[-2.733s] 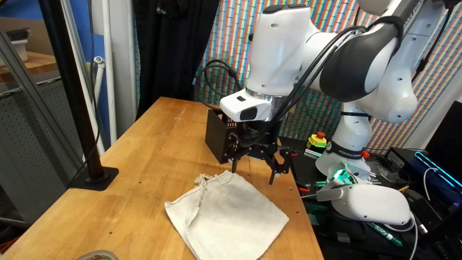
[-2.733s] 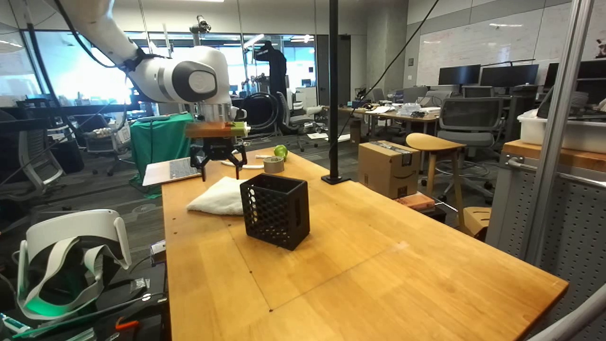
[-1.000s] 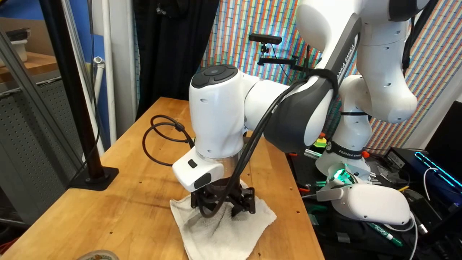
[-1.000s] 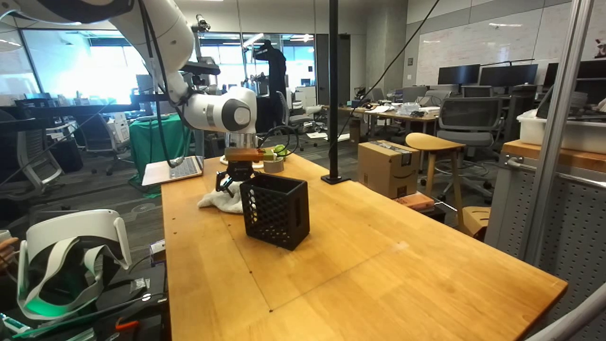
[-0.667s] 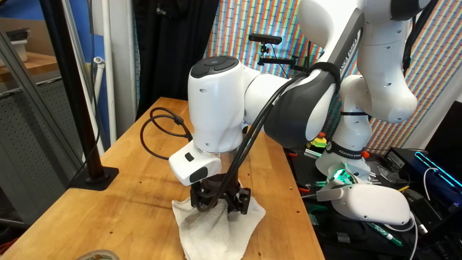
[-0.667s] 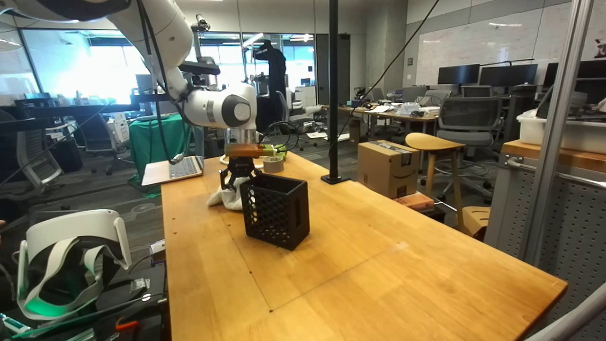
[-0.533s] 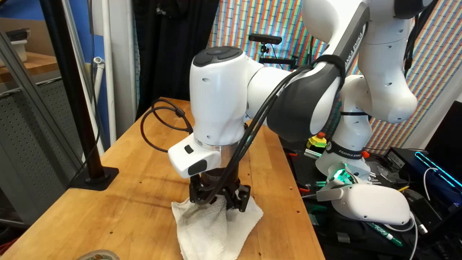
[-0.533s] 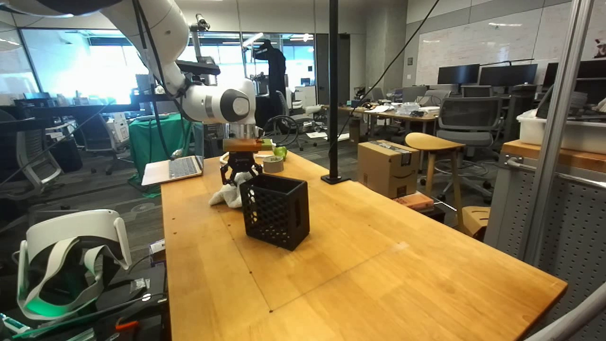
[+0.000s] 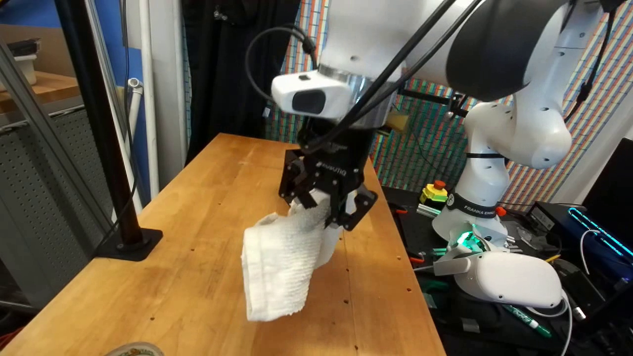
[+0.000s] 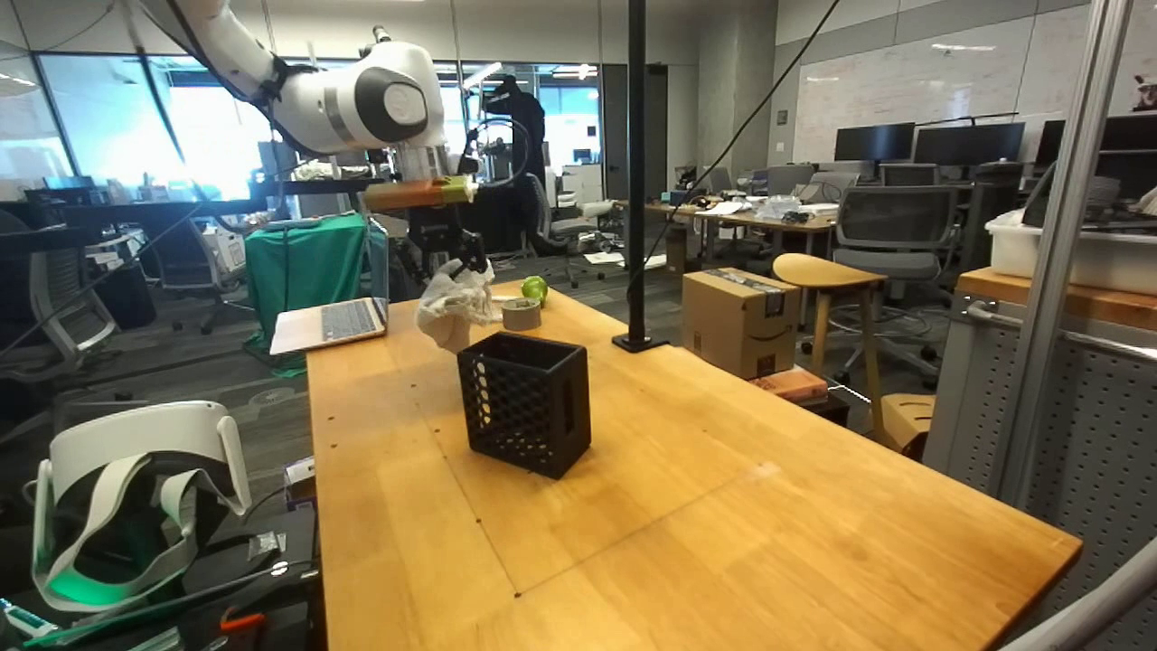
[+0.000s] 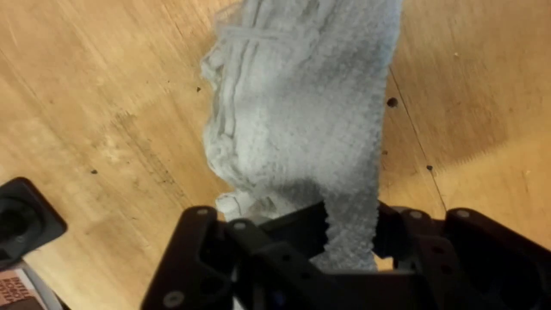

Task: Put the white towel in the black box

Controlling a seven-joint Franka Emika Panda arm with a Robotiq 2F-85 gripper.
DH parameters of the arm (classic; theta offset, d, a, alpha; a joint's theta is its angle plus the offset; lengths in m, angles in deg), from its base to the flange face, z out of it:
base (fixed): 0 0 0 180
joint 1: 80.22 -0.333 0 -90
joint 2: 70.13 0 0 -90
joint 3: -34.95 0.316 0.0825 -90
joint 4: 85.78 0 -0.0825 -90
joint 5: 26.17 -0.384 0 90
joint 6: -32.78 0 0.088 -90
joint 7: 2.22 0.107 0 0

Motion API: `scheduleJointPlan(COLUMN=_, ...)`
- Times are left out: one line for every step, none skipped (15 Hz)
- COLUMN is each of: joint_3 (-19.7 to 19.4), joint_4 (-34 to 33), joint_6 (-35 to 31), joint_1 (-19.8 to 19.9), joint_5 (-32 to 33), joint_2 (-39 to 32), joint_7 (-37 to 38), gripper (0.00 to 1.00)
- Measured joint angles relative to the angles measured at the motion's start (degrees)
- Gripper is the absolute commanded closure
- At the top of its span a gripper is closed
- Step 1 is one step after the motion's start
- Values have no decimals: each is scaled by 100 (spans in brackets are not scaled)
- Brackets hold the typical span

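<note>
Gripper: you have it pointing down over the wooden table, seen by all three cameras.
Fingers: clenched on the white towel; in the wrist view you see a strip of cloth passing between them toward the palm.
White towel: it hangs from your grasp above the table, outside the black box, pinched at the top and falling in loose folds, with hems gathered along one edge in the wrist view.
Black box: upright on the table, open-topped, with round holes through a side you see in an exterior view; from that camera the towel hangs beyond its top rim, and you cannot tell how close the two are.
Arm: it reaches over the table in both exterior views, a cable looping out from the wrist.
Tape roll: in an exterior view, on the table beyond the box, with a green round object just behind it.
Laptop: in that same view, near the table's far left corner, keyboard showing.
Black pole: it stands on the table on a square foot, which you also find at the left edge of the wrist view.
Headset: white, beside the table, well apart from the towel.
</note>
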Motion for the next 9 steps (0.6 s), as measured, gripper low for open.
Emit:
scheduleJointPlan(joint_3=-12, joint_4=181, joint_6=27, joint_1=26, joint_5=-131, joint_2=328, joint_7=134, gripper=84)
scheduleJointPlan(joint_3=-43, joint_4=383, joint_6=52, joint_1=58, joint_5=-275, joint_2=665, joint_7=237, gripper=84)
scheduleJointPlan(joint_3=-94, joint_4=585, joint_6=72, joint_1=88, joint_5=-418, joint_2=983, joint_7=299, gripper=85)
scheduleJointPlan(joint_3=-173, joint_4=792, joint_6=83, joint_1=115, joint_5=-557, joint_2=1297, joint_7=317, gripper=84)
scheduleJointPlan(joint_3=-282, joint_4=998, joint_6=88, joint_1=134, joint_5=-671, joint_2=1602, joint_7=317, gripper=84)
scheduleJointPlan(joint_3=-409, joint_4=1187, joint_6=96, joint_1=148, joint_5=-727, joint_2=1883, joint_7=312, gripper=84)
scheduleJointPlan(joint_3=-547, joint_4=1361, joint_6=104, joint_1=160, joint_5=-752, joint_2=2141, joint_7=306, gripper=84)
scheduleJointPlan(joint_3=-690, joint_4=1517, joint_6=114, joint_1=177, joint_5=-753, joint_2=2379, joint_7=282, gripper=84)
scheduleJointPlan(joint_3=-824, joint_4=1644, joint_6=129, joint_1=199, joint_5=-751, joint_2=2584, joint_7=232, gripper=84)
